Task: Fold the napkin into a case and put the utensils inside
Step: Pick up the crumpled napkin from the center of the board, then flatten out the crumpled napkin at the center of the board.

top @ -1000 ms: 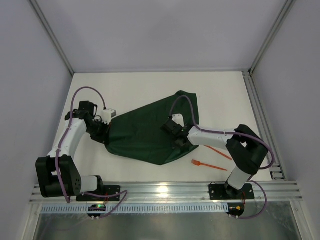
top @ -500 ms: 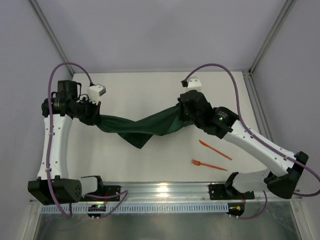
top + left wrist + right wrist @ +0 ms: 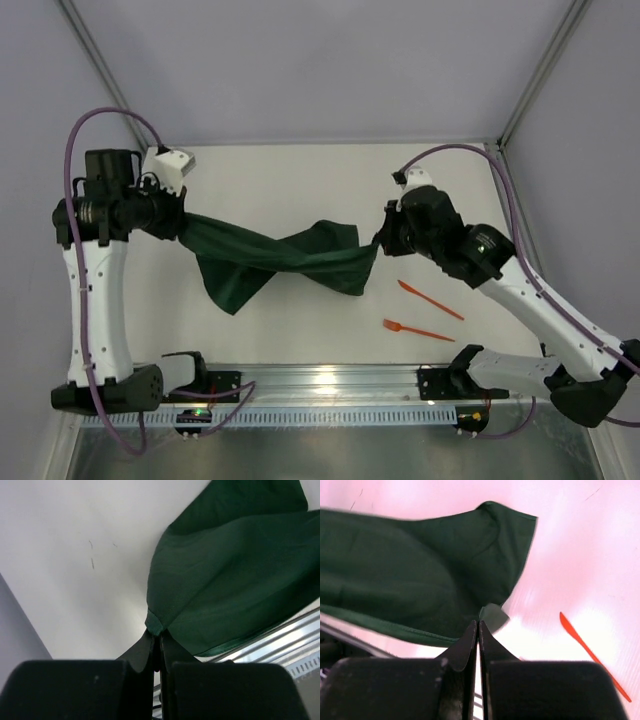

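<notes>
Above the middle of the table (image 3: 300, 180), the napkin (image 3: 280, 255) hangs stretched between the two arms. Its long axis runs left to right, with a twist near mid-span and loose corners drooping. The left gripper (image 3: 186, 222) is pinched tight on one end and the right gripper (image 3: 381, 243) on the other, so the cloth lies straight ahead of each pair of fingers. The utensils (image 3: 420, 331) lie on the table just past the cloth's right end, nearer the right arm.
</notes>
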You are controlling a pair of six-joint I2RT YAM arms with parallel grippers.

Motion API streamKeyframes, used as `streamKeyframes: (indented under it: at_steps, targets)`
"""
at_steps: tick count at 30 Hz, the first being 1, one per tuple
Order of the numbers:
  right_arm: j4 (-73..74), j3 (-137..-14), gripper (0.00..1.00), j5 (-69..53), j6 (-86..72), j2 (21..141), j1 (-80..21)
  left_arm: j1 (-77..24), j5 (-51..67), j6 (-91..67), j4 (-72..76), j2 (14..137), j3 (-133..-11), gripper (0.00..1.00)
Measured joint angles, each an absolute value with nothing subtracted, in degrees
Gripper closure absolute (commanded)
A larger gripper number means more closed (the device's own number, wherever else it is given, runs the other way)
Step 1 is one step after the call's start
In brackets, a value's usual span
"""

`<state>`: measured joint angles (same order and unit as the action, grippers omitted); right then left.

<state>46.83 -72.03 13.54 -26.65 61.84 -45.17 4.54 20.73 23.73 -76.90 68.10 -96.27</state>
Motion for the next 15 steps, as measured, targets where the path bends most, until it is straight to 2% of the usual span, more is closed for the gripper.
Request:
streamKeyframes:
  at_steps: [3,6,12,15]
  targets:
    - [44.21,-76.40,0.96,8.47,-24.77,68.58,-37.15,4.54,21.06,20.80,-78.59,76.44,-100.95,1.00]
    - [41.69,-87.64,0.96,5.26,-22.15,80.40,-31.99,4.45,21.78,16.97,-76.82,86.67,-109.14,1.00]
    - [38.46,-130.26,0.96,2.28,-17.87,109.54,-28.23,4.23,20.78,10.28,-70.48,98.26,-127.26,1.00]
    - [33.65,-142.89,0.96,1.76,-18.28,116.90,-26.52,4.12,18.46,7.46,-66.76,104.71,-140.53,1.00]
